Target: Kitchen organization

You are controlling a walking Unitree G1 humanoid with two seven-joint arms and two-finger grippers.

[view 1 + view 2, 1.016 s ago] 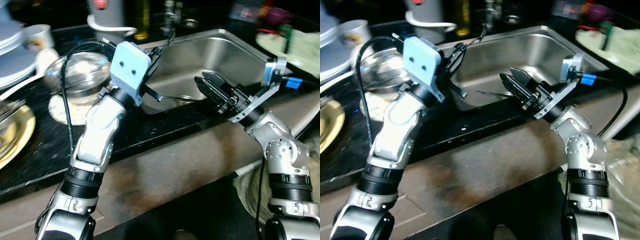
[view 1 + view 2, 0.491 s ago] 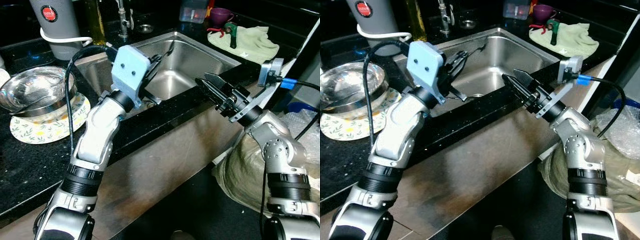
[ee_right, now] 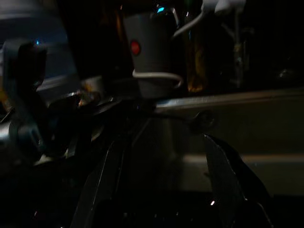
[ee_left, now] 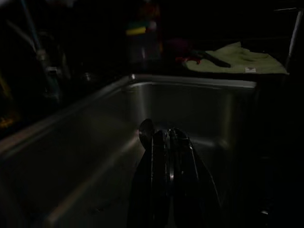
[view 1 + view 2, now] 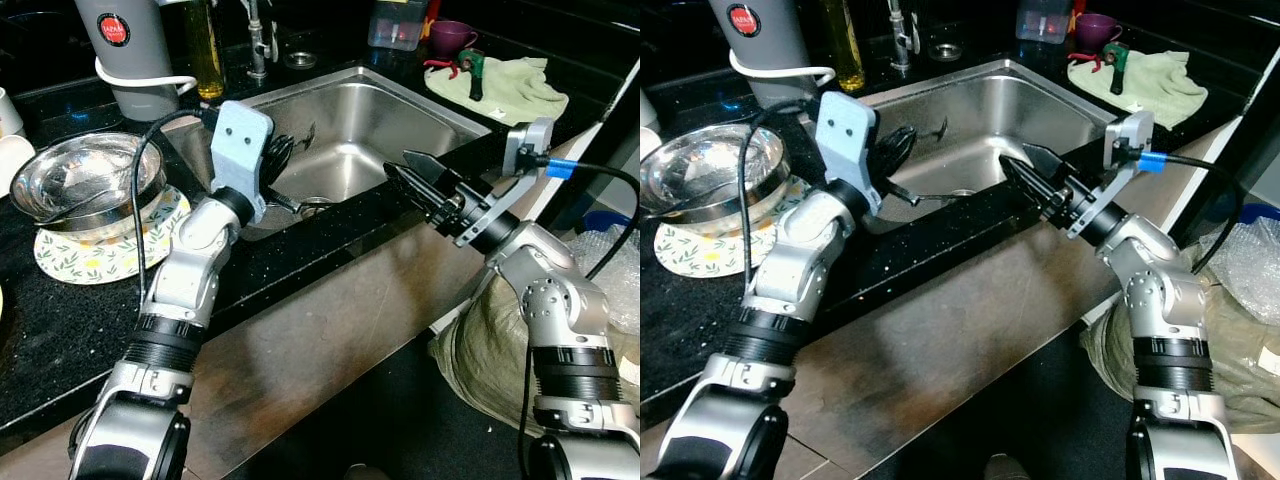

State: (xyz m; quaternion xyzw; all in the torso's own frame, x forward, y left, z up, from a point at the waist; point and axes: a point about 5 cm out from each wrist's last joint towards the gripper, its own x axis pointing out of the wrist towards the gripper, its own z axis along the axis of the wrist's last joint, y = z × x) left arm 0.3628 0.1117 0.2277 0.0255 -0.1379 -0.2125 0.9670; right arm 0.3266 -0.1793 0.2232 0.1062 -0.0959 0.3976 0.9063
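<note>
The left gripper (image 5: 902,140), jaws clamped on a spoon (image 4: 145,129), hung over the sink (image 5: 415,85) at frame centre; the right gripper (image 5: 408,172) waited, jaws apart. Releasing it seemed next.

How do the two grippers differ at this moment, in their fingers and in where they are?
The left gripper has its fingers pressed together on a spoon, while the right gripper has its fingers spread apart and holds nothing. The left gripper reaches over the steel sink basin; the right gripper hangs at the sink's front edge, above the black counter rim. Both point toward the sink.
</note>
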